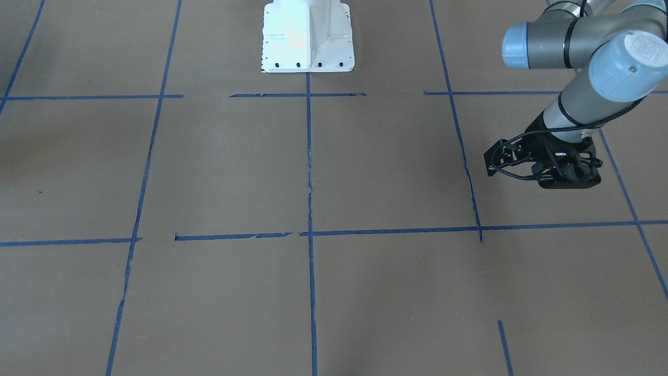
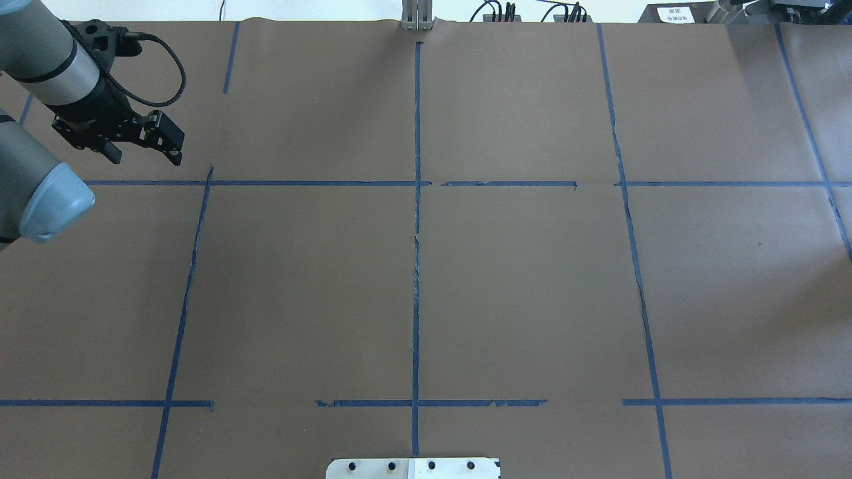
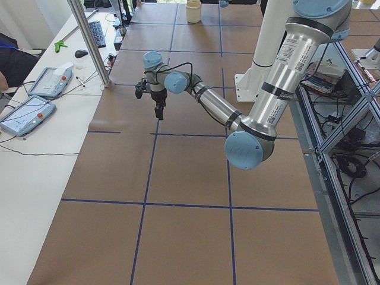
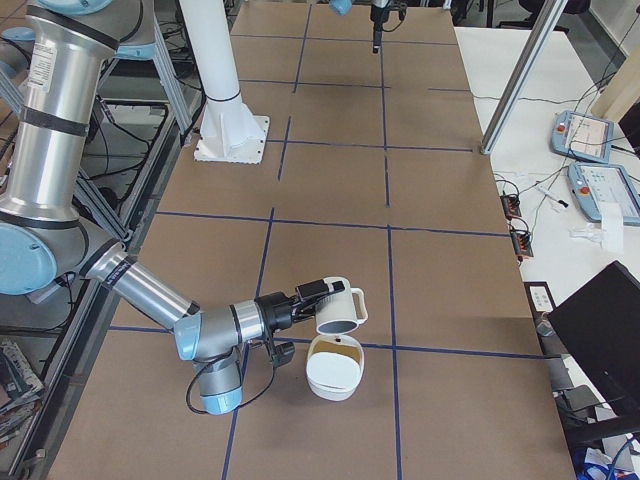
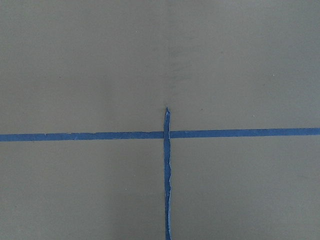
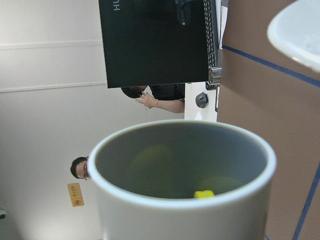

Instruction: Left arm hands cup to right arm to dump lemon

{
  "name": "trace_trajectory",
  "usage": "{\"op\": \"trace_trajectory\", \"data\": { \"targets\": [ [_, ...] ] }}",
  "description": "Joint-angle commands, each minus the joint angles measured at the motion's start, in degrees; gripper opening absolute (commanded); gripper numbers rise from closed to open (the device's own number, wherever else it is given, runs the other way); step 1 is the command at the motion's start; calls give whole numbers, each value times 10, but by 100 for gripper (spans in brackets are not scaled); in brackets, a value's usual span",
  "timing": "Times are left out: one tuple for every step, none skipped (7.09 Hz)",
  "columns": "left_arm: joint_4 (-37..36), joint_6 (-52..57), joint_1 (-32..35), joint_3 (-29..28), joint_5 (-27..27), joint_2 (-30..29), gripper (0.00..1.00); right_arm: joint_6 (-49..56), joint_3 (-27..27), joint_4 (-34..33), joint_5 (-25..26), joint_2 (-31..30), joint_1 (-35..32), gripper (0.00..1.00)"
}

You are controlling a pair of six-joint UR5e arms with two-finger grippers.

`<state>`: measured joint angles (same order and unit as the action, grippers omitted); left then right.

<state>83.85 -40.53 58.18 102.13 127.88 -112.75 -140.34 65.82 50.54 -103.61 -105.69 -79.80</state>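
- The cup (image 4: 342, 303) is off the table (image 2: 519, 279). It is carried at the tip of the right gripper (image 4: 318, 292), near the table's edge on the robot's right and about midway between the robot's edge and the operators' edge.
- It lies tipped well over, its long axis nearer level than upright. Its mouth is turned down toward a white bowl (image 4: 322, 385) that stands on the table just below it — mouth and bowl rim near, not touching.
- The lemon (image 6: 204, 194) sits inside the cup, low against the grey wall just behind the lip. I judge the dump begun but not done, and it seems to need a further roll of the wrist toward the bowl.
- Right jaws: only the side view shows them, gripping the cup, and I cannot tell how wide they stand.
- The left gripper (image 2: 145, 158) hovers over the left half of the table. Its jaws seem parted with nothing between them.
- Of the 2 arms, the right is by far the nearer to the cup.
- Writing: "UR" on the left arm's joint cap (image 1: 629, 65), and "HU" at the edge of a dark monitor (image 6: 155, 45). No lettering shows on the cup.
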Motion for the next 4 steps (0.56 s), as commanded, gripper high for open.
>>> {"op": "trace_trajectory", "data": {
  "targets": [
    [0,0,0,0,0,0,100,-104,-2,18,31,3,0,20],
    [0,0,0,0,0,0,100,-124,-2,18,32,5,0,20],
    [0,0,0,0,0,0,100,-169,1,19,34,8,0,20],
    [0,0,0,1,0,0,100,-232,4,20,55,14,0,20]
  ]
}}
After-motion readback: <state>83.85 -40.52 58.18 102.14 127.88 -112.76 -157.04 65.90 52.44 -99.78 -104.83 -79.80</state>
